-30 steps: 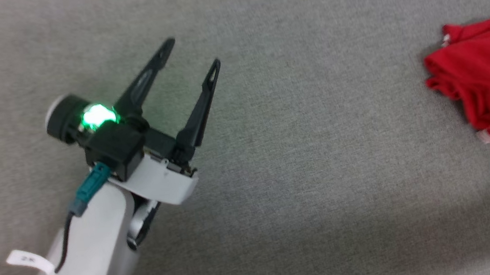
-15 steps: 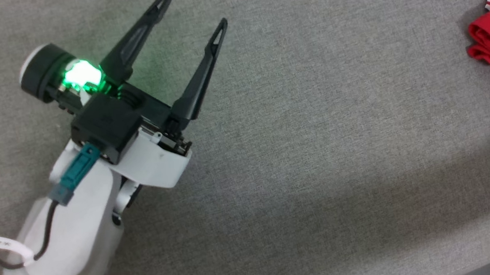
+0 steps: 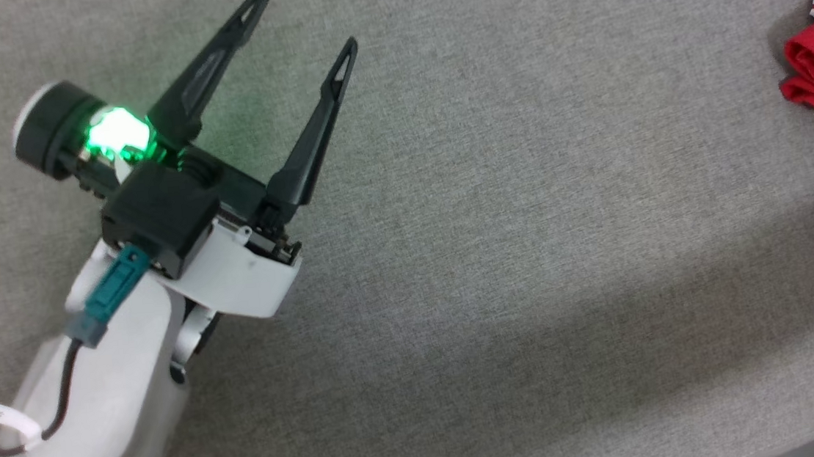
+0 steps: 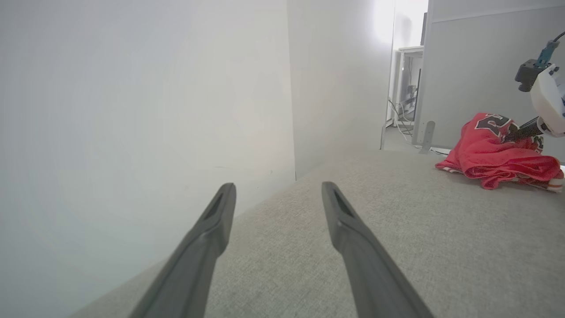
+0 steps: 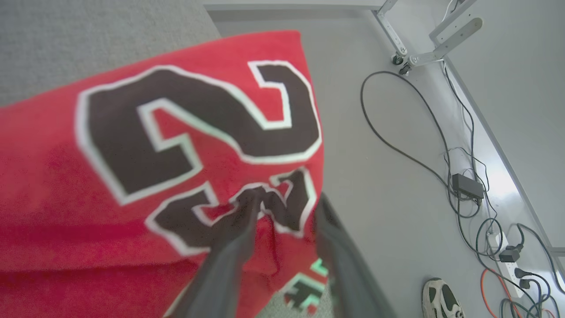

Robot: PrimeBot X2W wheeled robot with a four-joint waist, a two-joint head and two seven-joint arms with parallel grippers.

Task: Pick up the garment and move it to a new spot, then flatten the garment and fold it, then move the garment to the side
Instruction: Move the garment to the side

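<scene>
I have the garment [image 5: 154, 154] bunched in a red heap on the grey padded surface [image 3: 526, 247], with part of it hanging past that surface's edge. The black, white-outlined "2" faces my right wrist camera and the second numeral is creased beneath it.

The right gripper [image 5: 287, 201] is right on the garment. Its two dark fingers stand apart with a fold of the red cloth in the gap between them, one tip against the creased numeral and the other at the cloth's edge.

Past the garment and lower down, I see pale floor with loose cables [image 5: 397, 132], a power strip and a shoe [image 5: 437, 298].

The left gripper [image 3: 305, 20] is well apart from the garment. Its fingers are spread wide with nothing between them above bare grey surface, and a green light [image 3: 115, 132] glows on its wrist.
</scene>
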